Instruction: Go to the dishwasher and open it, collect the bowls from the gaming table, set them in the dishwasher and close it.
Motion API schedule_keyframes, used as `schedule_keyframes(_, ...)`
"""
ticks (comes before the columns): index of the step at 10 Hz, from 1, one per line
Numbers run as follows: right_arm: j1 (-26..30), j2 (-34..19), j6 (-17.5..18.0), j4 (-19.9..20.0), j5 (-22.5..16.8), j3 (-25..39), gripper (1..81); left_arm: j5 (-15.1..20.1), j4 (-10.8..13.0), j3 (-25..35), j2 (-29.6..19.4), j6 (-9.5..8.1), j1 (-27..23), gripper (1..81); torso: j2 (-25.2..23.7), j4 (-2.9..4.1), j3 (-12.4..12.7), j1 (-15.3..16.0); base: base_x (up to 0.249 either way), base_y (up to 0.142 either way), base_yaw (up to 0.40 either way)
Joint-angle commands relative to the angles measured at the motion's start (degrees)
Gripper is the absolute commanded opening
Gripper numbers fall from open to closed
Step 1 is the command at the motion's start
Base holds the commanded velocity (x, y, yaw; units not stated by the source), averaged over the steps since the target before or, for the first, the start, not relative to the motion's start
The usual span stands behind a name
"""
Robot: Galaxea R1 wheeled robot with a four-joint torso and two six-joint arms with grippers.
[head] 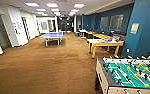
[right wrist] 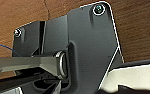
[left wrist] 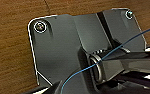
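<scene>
Gripper state on either arm I cannot tell; both wrists hang over brown carpet [head: 48,67] while the robot drives. Largest near right is the foosball table [head: 131,75]. Farther right stands the white-topped bench [head: 104,42] with colourful things on it, bowls too small to pick out. Judging by this, it is the approach; closing on that bench is needed.

A matt, rough brown carpet floor [head: 46,67] is seen throughout. The long white-topped table [head: 104,43] is carried on yellowish, wood-like legs. A smooth green field is shown by the table-football table [head: 131,75]. Blue walls [head: 143,27] appear matt.
</scene>
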Motion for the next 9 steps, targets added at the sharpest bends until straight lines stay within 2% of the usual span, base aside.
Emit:
schedule_keyframes(1, 2.55, -0.63, -0.1, 0.06, -2.69, -0.19, 81.1, 2.84, 0.12, 0.17, -0.86, -0.11, -2.49, 81.1, 0.0, 0.0, 0.0, 0.0, 0.107, 0.0, 0.0)
schedule_keyframes(9, 2.63, -0.28, -0.1, 0.06, -2.69, -0.1, 81.1, 2.84, 0.21, 0.17, -0.68, -0.11, -2.4, 81.1, 0.0, 0.0, 0.0, -0.02, 0.127, 0.0, 0.0)
